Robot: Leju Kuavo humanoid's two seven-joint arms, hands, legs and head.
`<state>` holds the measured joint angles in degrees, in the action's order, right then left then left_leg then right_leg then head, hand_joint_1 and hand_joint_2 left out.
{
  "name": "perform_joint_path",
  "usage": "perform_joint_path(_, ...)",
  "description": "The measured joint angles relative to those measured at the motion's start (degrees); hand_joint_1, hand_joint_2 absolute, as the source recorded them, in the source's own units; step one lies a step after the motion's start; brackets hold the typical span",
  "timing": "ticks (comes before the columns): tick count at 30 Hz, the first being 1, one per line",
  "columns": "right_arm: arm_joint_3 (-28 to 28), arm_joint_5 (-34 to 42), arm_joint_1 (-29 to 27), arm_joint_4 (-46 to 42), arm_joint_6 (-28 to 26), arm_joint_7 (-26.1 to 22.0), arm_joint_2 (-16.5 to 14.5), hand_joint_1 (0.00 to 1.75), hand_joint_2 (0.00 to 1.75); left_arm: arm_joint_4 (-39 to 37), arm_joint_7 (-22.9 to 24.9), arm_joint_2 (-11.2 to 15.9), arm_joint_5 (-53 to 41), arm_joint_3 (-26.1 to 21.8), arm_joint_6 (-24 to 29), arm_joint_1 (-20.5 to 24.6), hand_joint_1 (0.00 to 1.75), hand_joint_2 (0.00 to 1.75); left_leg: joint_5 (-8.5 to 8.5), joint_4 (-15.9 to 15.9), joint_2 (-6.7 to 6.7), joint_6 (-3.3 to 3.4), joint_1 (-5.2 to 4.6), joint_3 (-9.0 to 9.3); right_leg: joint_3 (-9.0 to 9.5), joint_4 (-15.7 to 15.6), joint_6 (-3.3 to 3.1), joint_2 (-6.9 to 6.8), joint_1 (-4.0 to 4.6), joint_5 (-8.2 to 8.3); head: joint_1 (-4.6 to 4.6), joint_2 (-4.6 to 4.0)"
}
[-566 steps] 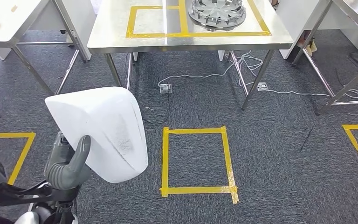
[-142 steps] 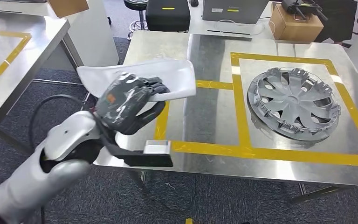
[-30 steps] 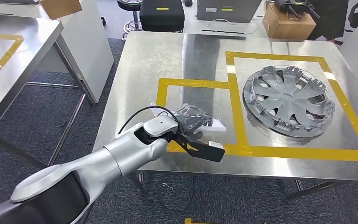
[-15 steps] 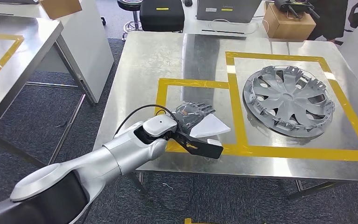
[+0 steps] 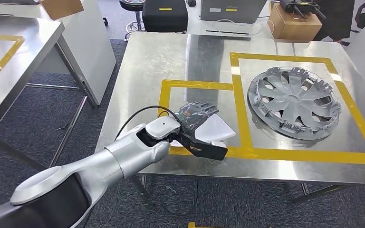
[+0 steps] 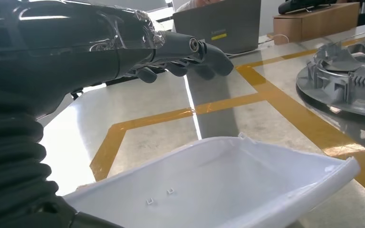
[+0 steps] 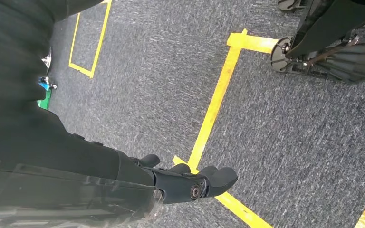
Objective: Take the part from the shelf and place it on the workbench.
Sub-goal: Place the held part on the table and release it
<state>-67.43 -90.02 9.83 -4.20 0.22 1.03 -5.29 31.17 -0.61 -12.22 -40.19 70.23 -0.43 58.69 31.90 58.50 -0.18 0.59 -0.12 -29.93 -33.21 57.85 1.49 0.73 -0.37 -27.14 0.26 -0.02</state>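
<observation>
The white plastic part (image 5: 217,129) lies on the steel workbench (image 5: 142,71), inside the small yellow-taped square (image 5: 163,97), near the front edge. My left hand (image 5: 196,114) hovers over the part's left end with its fingers stretched out flat. In the left wrist view those fingers (image 6: 195,50) stand clear above the part (image 6: 218,185), with the bench showing in the gap between them. My right hand (image 7: 185,183) hangs over the carpet and holds nothing, its fingers loosely extended.
A grey hubcap (image 5: 294,102) fills the larger taped square to the right of the part. A cardboard box (image 5: 297,23), a laptop and a black chair stand behind the bench. Another steel table (image 5: 9,61) is on the left.
My left hand's fingers have uncurled from the part and lifted off it. The part has settled flat on the bench. Much earlier I was carrying it across the floor.
</observation>
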Motion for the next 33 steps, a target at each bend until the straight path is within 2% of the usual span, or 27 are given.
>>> perform_joint_path(5,0.00,0.01,-0.01,0.00,0.00,-0.01,0.00,0.00,1.75,0.05,0.76,0.02,-0.31,0.00,0.58,0.56,0.00,0.00,0.00,0.00,-0.01,0.00,0.00,0.00,0.00,0.00,0.00,0.00,0.00,0.00,0.00,0.00)
perform_joint_path(9,-0.01,0.08,-0.12,0.00,-0.05,-0.21,-0.01,0.00,1.75,1.87,3.12,0.64,-0.98,-0.01,-0.18,3.03,0.00,0.00,0.00,0.00,-0.02,0.00,0.00,-0.01,0.00,0.01,-0.01,-0.01,0.00,0.01,0.00,0.00)
perform_joint_path(12,-0.04,0.10,-0.30,0.00,-0.17,-0.62,-0.02,0.00,1.75,6.47,6.98,2.46,-1.38,-0.06,-4.87,6.07,0.00,0.00,-0.01,0.00,0.02,0.01,0.00,-0.02,0.01,0.04,-0.02,0.00,0.00,0.03,0.00,0.00)
perform_joint_path(15,-0.10,0.28,-0.55,0.00,-0.58,-1.42,-0.02,0.00,1.75,13.07,12.07,5.52,-1.61,-0.24,-10.48,10.02,0.00,0.00,-0.01,0.00,0.16,0.02,0.02,-0.05,0.00,0.09,-0.02,0.02,0.00,0.03,0.00,0.00)
perform_joint_path(18,-0.18,0.77,-0.61,0.00,-1.05,-2.31,-0.01,0.00,1.75,21.33,18.37,10.61,1.84,-1.14,-16.41,15.92,0.00,0.00,0.01,-0.03,0.76,0.04,0.05,-0.08,0.00,0.15,-0.03,0.34,0.00,0.04,-0.01,0.00)
perform_joint_path(20,-0.35,1.00,-0.70,0.00,-1.24,-2.56,0.00,0.00,1.75,27.22,21.56,15.27,4.93,-2.44,-19.19,19.78,0.00,0.00,0.08,-0.12,1.33,0.05,0.05,-0.03,0.01,0.16,-0.05,0.72,-0.01,0.04,-0.01,0.00)
perform_joint_path(23,-0.74,1.24,-1.07,0.00,-1.54,-2.62,0.00,0.00,1.75,35.20,24.82,22.67,7.59,-4.55,-20.67,23.53,0.00,0.00,0.15,-0.32,2.02,0.05,0.06,0.18,0.04,0.17,-0.11,1.18,-0.02,0.08,-0.02,0.00)
perform_joint_path(28,-1.26,1.76,-1.63,0.00,-1.79,-2.67,-0.01,0.00,1.75,46.97,29.47,35.92,10.53,-7.79,-22.13,25.46,0.00,0.00,0.21,-0.53,2.88,-0.03,0.06,0.52,0.05,0.16,-0.20,1.80,-0.02,0.12,-0.03,0.00)
perform_joint_path(33,-2.25,2.18,-1.63,0.00,-1.92,-2.67,0.00,0.00,1.75,54.76,34.36,45.94,13.25,-10.22,-21.72,24.95,0.00,0.00,0.24,-0.66,3.04,-0.08,0.09,0.64,0.13,0.17,-0.26,1.94,-0.03,0.12,0.05,0.00)
